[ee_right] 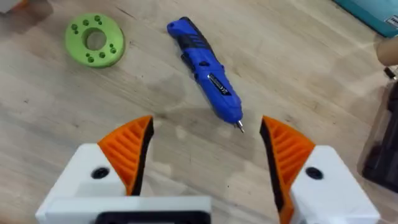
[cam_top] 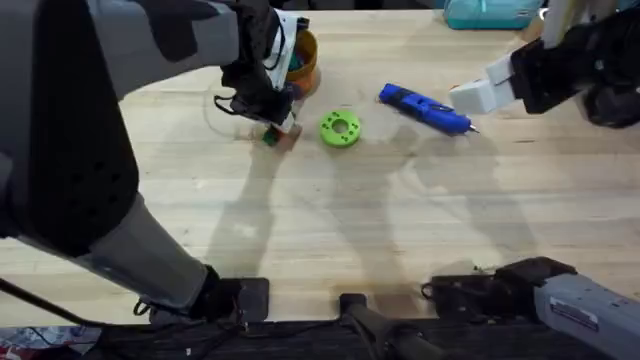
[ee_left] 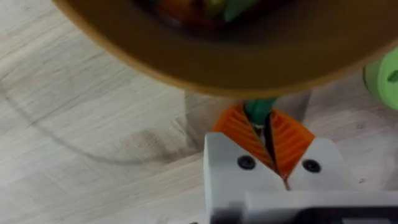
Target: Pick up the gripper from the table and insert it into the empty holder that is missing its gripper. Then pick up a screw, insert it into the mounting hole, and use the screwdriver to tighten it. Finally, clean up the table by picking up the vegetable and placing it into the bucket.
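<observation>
My left gripper [cam_top: 277, 127] hangs just in front of the orange-yellow bucket [cam_top: 303, 57], shut on the small dark-green vegetable [cam_top: 269, 137]. In the left wrist view the orange pads [ee_left: 289, 140] pinch the vegetable [ee_left: 258, 110] right under the bucket's rim [ee_left: 217, 71]. The blue screwdriver [cam_top: 424, 108] lies flat on the table [cam_top: 330, 220], its tip toward my right gripper [cam_top: 470, 97]. That gripper [ee_right: 208, 134] stands open high above the table, holding nothing.
A lime-green ring [cam_top: 340, 128] lies between the bucket and the screwdriver, and the ring [ee_right: 94, 40] is also seen from the right wrist. A teal container [cam_top: 490, 12] sits at the table's far edge. Bare wood spreads across the near half.
</observation>
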Controlling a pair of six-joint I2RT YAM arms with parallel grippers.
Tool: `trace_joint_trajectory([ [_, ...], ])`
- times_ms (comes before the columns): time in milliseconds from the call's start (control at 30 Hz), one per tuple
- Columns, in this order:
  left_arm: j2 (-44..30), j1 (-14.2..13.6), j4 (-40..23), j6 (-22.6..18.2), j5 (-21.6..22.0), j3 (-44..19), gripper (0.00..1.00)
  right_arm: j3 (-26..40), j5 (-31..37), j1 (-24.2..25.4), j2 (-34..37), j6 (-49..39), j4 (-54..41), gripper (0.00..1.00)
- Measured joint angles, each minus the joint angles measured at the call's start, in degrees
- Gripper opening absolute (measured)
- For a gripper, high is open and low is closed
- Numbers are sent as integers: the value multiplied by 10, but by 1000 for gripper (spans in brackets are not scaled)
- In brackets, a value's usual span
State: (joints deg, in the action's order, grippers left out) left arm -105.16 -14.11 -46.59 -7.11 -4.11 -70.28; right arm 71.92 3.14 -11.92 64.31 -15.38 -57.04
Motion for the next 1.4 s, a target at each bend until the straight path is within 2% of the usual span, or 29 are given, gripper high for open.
trace_joint_trajectory([
  [233,30,0,-42,9,-2,-34,21,0,0,0,0,0,0,998],
  [400,128,0,-52,11,-4,-70,21,0,0,0,0,0,0,997],
  [633,195,0,-47,11,6,-94,21,0,0,0,0,0,0,997],
  [900,193,0,7,11,11,-95,21,0,0,0,0,0,0,998],
  [1400,193,0,7,11,11,-95,21,0,0,0,0,0,0,998],
])
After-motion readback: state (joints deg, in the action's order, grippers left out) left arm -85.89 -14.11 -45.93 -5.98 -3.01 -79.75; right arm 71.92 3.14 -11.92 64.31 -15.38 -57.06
